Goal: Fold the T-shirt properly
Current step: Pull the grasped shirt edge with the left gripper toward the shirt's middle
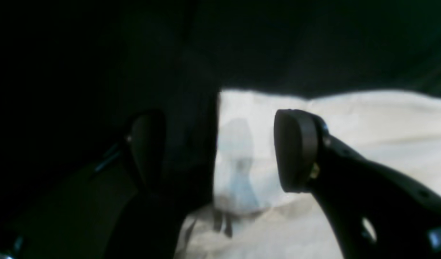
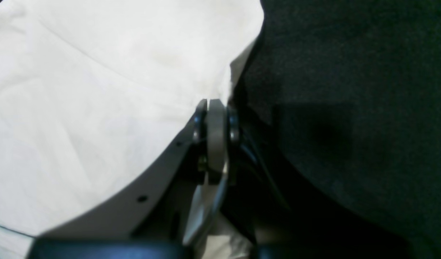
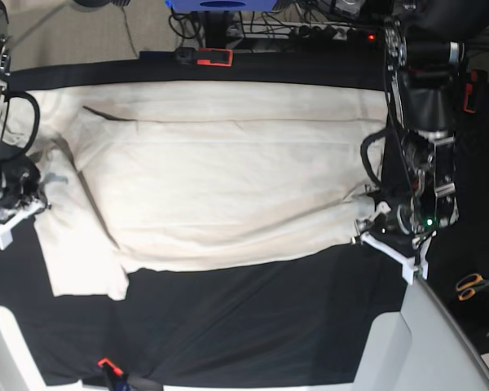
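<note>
The cream T-shirt (image 3: pixel 228 187) lies spread flat across the black cloth, its hem toward the right of the base view. My left gripper (image 3: pixel 383 236) sits at that hem. In the left wrist view the left gripper (image 1: pixel 220 151) is open, its dark pads (image 1: pixel 295 151) wide apart, and the T-shirt (image 1: pixel 367 118) has its edge lying loose between them. My right gripper (image 3: pixel 12 216) is at the sleeve end on the left of the base view. Seen from the right wrist, the right gripper (image 2: pixel 215 133) is shut on a fold at the T-shirt (image 2: pixel 80 108) edge.
Orange-handled scissors (image 3: pixel 473 285) lie on the black cloth to the right of the left arm. A red clamp (image 3: pixel 214 55) holds the cloth at the far edge and another (image 3: pixel 106 364) at the near edge. A white panel (image 3: pixel 428 342) rises at the bottom right.
</note>
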Robot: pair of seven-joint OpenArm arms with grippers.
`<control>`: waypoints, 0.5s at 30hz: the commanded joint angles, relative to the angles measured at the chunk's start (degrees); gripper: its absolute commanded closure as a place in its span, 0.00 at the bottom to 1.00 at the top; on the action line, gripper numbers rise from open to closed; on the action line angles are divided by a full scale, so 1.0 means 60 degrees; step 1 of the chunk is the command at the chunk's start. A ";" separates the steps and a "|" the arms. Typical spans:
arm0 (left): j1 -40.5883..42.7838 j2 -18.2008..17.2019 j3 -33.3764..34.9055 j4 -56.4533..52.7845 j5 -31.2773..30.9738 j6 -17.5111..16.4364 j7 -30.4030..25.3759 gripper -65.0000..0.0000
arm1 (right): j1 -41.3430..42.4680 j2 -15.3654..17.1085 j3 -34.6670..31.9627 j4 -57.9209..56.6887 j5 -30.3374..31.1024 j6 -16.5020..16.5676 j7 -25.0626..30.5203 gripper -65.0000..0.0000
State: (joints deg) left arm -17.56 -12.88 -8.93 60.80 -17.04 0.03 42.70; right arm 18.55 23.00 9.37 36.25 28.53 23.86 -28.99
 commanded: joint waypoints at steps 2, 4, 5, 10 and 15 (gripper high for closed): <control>-0.0406 -0.0102 -0.0014 -0.0440 -0.0054 0.0017 -0.0442 0.29 | 0.0125 0.0217 0.0029 0.0120 0.0131 0.0060 0.0122 0.99; -0.0450 -0.0102 -0.0014 -0.0938 -0.0069 0.0017 -0.0853 0.29 | 0.0125 0.0217 0.0029 0.0120 0.0131 0.0060 0.0122 0.99; -0.0465 -0.0102 -0.0014 -0.1114 -0.0069 0.0017 -0.1014 0.30 | 0.0125 0.0217 0.0029 0.0120 0.0131 0.0060 0.0122 0.99; -0.0450 -0.0043 -0.0014 -0.2096 -0.0069 0.0002 -0.1937 0.30 | 0.0125 0.0217 0.0029 0.0134 0.0131 0.0060 0.0122 0.99; -0.0406 0.0147 -0.0014 -0.2448 -0.0069 -0.0013 -0.2420 0.30 | 0.0125 0.0217 0.0029 0.0134 0.0131 0.0060 0.0122 0.99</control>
State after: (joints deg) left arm -19.03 -12.03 -8.95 45.71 -16.88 0.08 28.25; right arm 18.04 23.00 9.37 36.25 28.71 24.01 -28.93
